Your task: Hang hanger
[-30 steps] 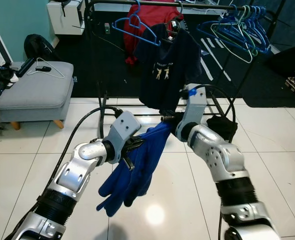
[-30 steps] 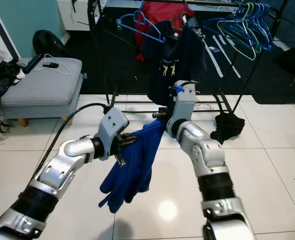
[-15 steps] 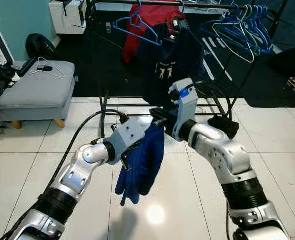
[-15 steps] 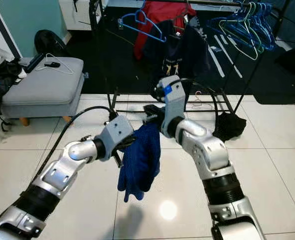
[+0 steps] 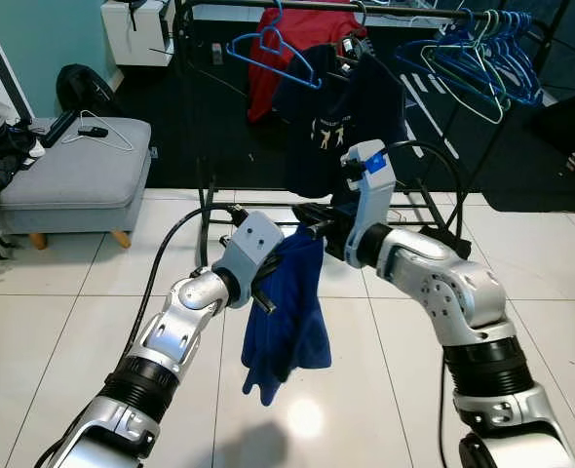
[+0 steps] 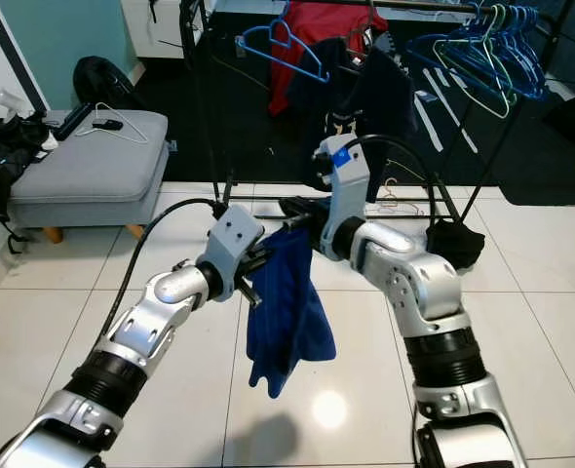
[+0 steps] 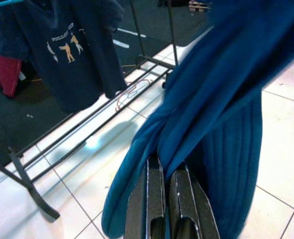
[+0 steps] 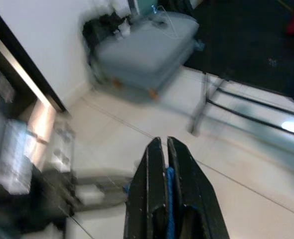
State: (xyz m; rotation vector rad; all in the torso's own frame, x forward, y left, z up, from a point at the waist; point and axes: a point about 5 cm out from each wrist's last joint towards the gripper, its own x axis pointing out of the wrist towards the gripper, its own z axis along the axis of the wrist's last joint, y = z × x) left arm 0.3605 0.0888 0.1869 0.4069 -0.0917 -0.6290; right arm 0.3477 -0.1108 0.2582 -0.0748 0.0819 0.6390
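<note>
Blue knit garment (image 5: 286, 312), draped limp between both grippers, held above the white tile floor (image 5: 54, 322) just in front of the clothes rack (image 5: 202, 146). Hanger inside it not made out; hook hidden if there at all. Upper edge bunched and pinched at two spots, the rest hanging down in folds.

Left gripper (image 5: 264, 290) closed on a fold at the garment's left side; in the left wrist view fingers (image 7: 155, 199) pressed together with blue cloth wrapped round them. Right gripper (image 5: 312, 219) at the top of the garment, fingers (image 8: 152, 191) together with a sliver of blue caught between them.

Behind: rack rail carrying a red garment (image 5: 297, 44), a dark blue T-shirt (image 5: 341, 117) with a small print, one loose blue hanger (image 5: 273, 54) and a cluster of blue and green hangers (image 5: 482, 54) to the right. Black cloth (image 5: 443, 239) slumped on the rack's lower bar. Grey footstool (image 5: 68, 171) to the left with a white hanger on top.

Judgement for the step: lift still needed, rail well above the held garment. Best to raise the right side first, keep the top edge taut between the two grips so the cloth does not slide off, and aim for the open stretch of rail between T-shirt and hanger cluster. Risk: snagging the dark T-shirt on the way up.
</note>
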